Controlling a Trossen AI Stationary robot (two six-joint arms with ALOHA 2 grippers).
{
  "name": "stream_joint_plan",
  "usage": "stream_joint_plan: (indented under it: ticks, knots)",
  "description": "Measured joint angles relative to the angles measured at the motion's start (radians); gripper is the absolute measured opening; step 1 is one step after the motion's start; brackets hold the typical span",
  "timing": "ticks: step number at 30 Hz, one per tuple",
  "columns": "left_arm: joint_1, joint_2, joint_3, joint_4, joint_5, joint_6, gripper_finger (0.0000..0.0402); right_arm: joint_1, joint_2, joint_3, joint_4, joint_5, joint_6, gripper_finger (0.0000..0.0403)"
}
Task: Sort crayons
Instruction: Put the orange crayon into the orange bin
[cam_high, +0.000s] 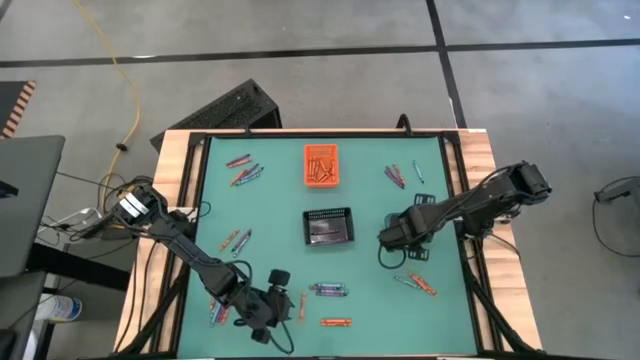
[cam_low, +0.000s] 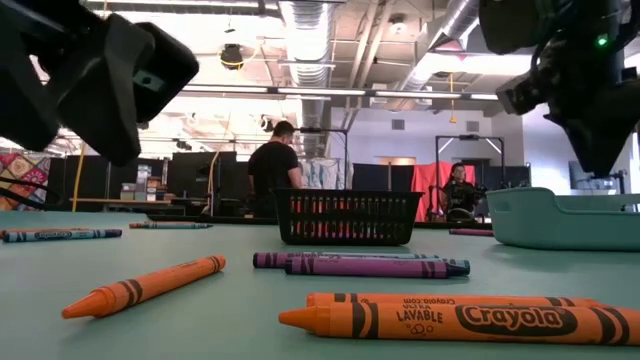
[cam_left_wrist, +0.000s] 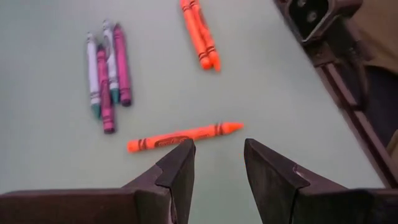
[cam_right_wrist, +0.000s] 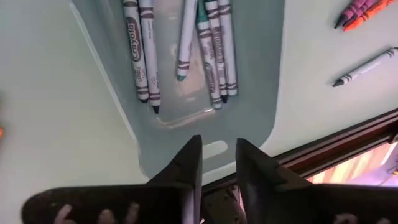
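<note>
Right claw (cam_right_wrist: 217, 165) parted, empty, above teal bin (cam_right_wrist: 124, 118) holding white-wrapped crayons (cam_right_wrist: 211, 50).

the crayons (cam_low: 455, 320) look waxy at the bare tips, with matt paper wraps printed in black. the table (cam_high: 270, 215) top is a smooth, matt teal sheet, faintly shiny in the low view; its border (cam_high: 172, 165) is pale wood with visible grain, framed by dark rails. the black bin (cam_low: 346, 217) is a mesh of thin strands, likely metal or plastic. the teal bin (cam_right_wrist: 124, 93) is smooth plastic with a soft sheen, slightly see-through. the orange bin (cam_high: 321, 165) looks like plain plastic. the fingers (cam_left_wrist: 177, 180) are dark, matt, hard plastic with smooth faces.
</note>
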Motion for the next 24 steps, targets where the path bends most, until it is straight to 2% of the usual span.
stream_joint_plan:
  ticks: [5,8,10,16,20,24]
  knots:
    - [0.0,-0.018,0.0,-0.13,-0.004,-0.093,0.013,0.022,-0.004,0.056,-0.062,-0.021,0.128,0.0102]
    - [0.0,-0.057,0.0,-0.215,-0.027,-0.161,0.013,0.084,-0.022,0.088,-0.044,-0.032,0.251,0.0102]
    - [0.0,-0.086,0.0,-0.262,-0.042,-0.191,0.013,0.144,-0.034,0.093,0.001,-0.002,0.347,0.0102]
    - [-0.004,-0.191,0.0,-0.486,-0.157,-0.314,0.013,0.318,-0.023,0.089,0.228,0.264,0.582,0.0102]
    - [0.013,-0.244,0.0,-0.701,-0.236,-0.515,0.013,0.413,0.006,0.089,0.422,0.411,0.582,0.0102]
    - [0.031,-0.255,0.0,-0.816,-0.195,-0.646,0.013,0.487,0.051,0.089,0.599,0.53,0.486,0.0102]
